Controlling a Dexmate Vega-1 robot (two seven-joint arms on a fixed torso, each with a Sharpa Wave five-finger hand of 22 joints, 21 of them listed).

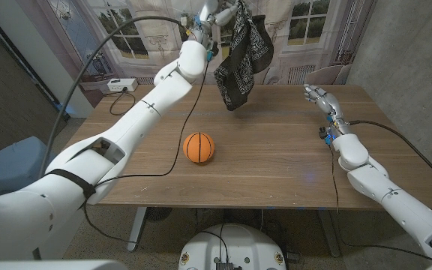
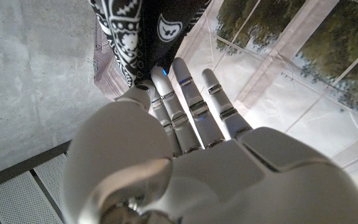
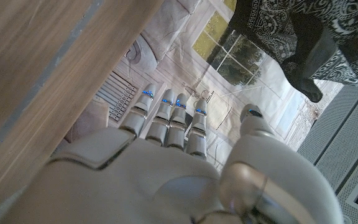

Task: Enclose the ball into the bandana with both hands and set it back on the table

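An orange ball (image 1: 199,147) sits on the wooden table (image 1: 276,157) near its middle. High over the table's far edge, my left hand (image 1: 214,13) holds a black-and-white patterned bandana (image 1: 241,56) that hangs down in folds, well above the ball. In the left wrist view the bandana (image 2: 135,37) drapes just past my left hand (image 2: 185,124), pinched at the thumb side. My right hand (image 1: 321,97) stands over the table's right part with its fingers apart, holding nothing. The right wrist view shows my right hand (image 3: 173,155) with straight fingers and the hanging bandana (image 3: 303,37) beyond them.
A white power strip (image 1: 118,85) lies at the table's far left corner. Black cables run along both arms. A wall with a window print stands behind the table, and a grey panel wall (image 1: 403,45) is at the right.
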